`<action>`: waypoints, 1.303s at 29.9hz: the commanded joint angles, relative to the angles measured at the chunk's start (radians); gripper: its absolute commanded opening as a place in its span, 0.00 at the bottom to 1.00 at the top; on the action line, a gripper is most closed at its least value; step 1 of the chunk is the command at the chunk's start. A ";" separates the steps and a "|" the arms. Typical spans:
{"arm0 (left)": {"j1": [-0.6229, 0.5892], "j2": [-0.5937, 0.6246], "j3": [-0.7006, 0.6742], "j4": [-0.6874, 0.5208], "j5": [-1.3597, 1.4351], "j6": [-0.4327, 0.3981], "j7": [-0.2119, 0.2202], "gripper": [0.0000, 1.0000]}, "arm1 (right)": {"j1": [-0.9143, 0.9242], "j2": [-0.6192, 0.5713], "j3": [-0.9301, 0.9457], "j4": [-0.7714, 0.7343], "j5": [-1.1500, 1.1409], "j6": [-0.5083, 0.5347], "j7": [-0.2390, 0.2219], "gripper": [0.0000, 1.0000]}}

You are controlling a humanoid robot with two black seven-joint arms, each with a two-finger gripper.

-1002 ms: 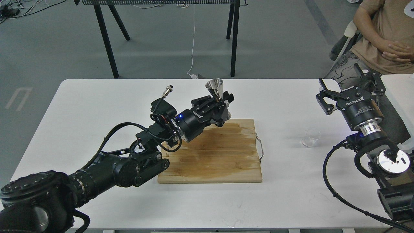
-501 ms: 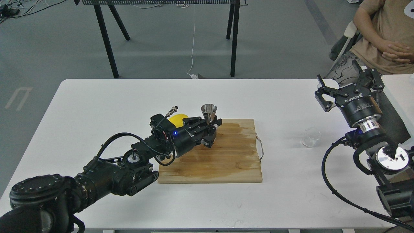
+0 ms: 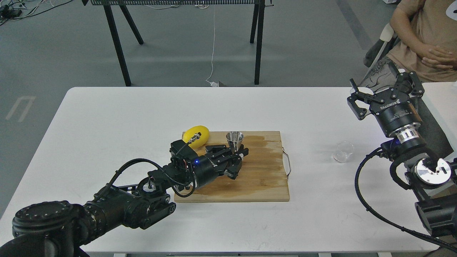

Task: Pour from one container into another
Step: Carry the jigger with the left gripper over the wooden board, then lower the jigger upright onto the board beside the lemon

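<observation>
The steel jigger point(image 3: 234, 139) stands upright over the back middle part of the wooden cutting board point(image 3: 257, 175). My left gripper point(image 3: 236, 154) is shut on the jigger's narrow waist, and its lower cone is hidden behind the fingers. The clear glass cup point(image 3: 343, 151) rests on the white table to the right of the board, with nothing holding it. My right gripper point(image 3: 382, 89) hangs open above and behind the cup, with nothing between its fingers.
A yellow lemon point(image 3: 195, 136) lies at the board's back left corner, just behind my left wrist. The board has a metal handle point(image 3: 286, 162) on its right side. A seated person point(image 3: 426, 39) is at the far right, beyond the white table point(image 3: 107, 117).
My left gripper has brought the jigger down and toward me, from raised above the board's back edge to low over the board, uncovering the lemon. The right gripper shifted slightly.
</observation>
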 commanded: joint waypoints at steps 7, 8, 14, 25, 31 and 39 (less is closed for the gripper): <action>0.004 0.000 0.003 0.005 -0.002 0.000 0.000 0.12 | 0.001 0.001 -0.001 0.009 -0.002 0.000 -0.001 0.99; 0.004 0.000 0.003 0.008 0.000 0.000 0.000 0.13 | 0.001 0.001 -0.001 0.011 -0.002 0.000 -0.001 0.99; 0.004 0.000 0.023 0.013 0.000 0.000 0.000 0.16 | 0.001 0.002 -0.001 0.014 -0.002 0.000 -0.001 0.99; 0.004 0.000 0.024 0.014 0.000 0.000 0.000 0.24 | -0.001 0.002 0.000 0.014 0.000 0.000 -0.001 0.99; 0.004 0.000 0.026 0.018 0.001 0.000 0.000 0.30 | -0.002 0.002 0.000 0.014 0.000 0.000 0.000 0.99; 0.004 0.000 0.052 0.018 0.000 0.000 0.000 0.52 | -0.002 0.001 0.000 0.014 0.000 0.000 0.002 0.99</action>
